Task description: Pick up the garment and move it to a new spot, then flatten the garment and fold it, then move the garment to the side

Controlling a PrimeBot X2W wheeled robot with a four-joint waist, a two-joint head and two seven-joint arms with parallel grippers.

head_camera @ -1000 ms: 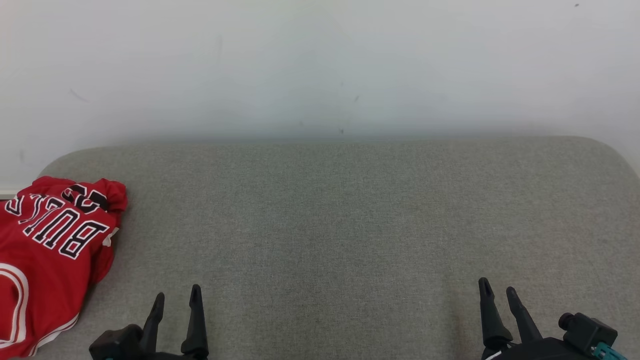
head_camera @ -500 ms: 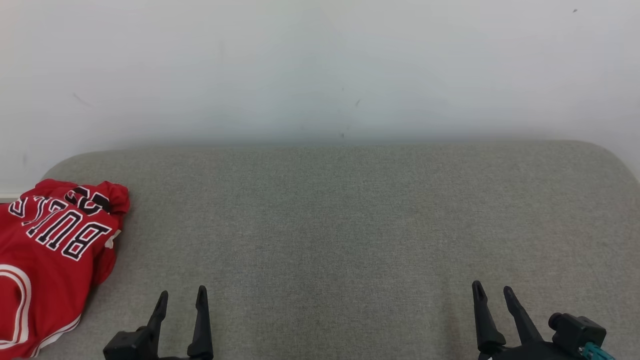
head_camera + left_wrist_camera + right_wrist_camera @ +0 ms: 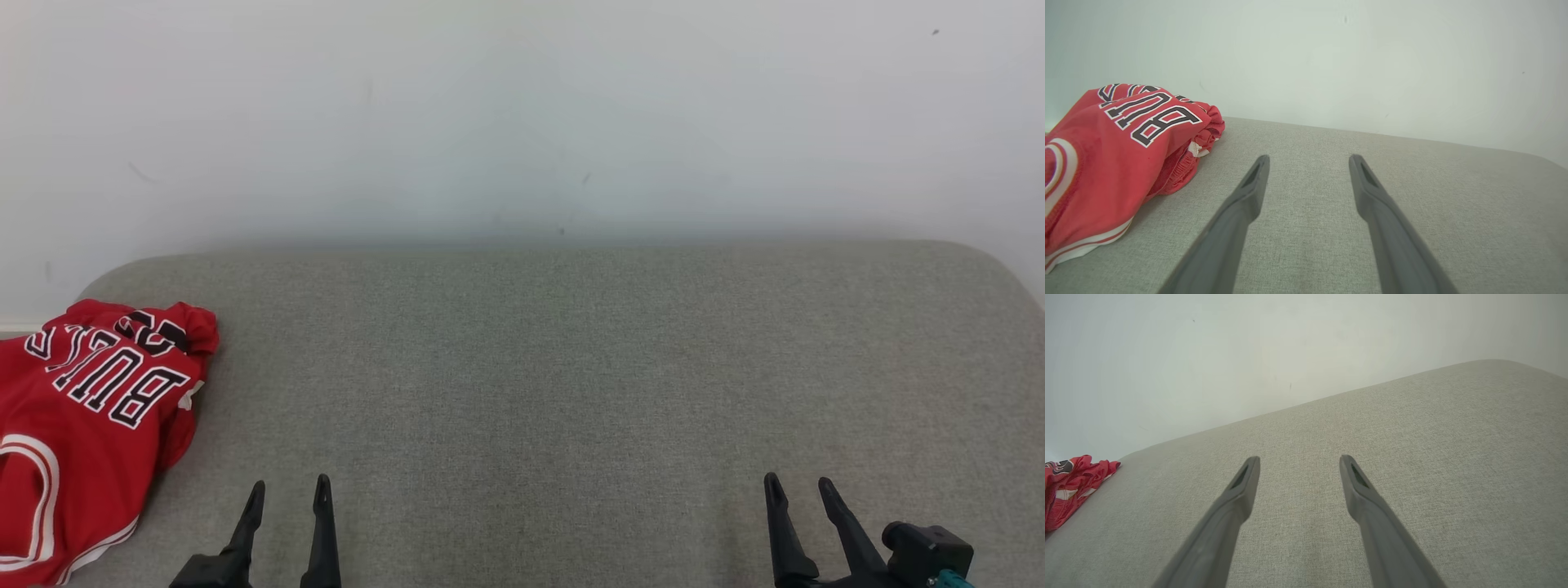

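Grey cushioned surface [image 3: 571, 367] carries the red jersey [image 3: 82, 441] crumpled at its left end; it looks light, limp and slippery, best pinched at a raised fold; left gripper [image 3: 291, 482] and right gripper [image 3: 797, 479] both gape empty

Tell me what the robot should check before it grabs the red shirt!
1. Left gripper open: ok, fingers apart, nothing between them.
2. Right gripper open: ok, empty too.
3. Shirt in sight: ok, bunched up at the cushion's left end.
4. Nearest gripper: ok, the left one, though it is not touching the shirt.
5. Spot to spread it: ok, plain grey cushion ahead of both grippers.
6. Whole shirt on the cushion: cannot tell, the picture's edge cuts off its left part.
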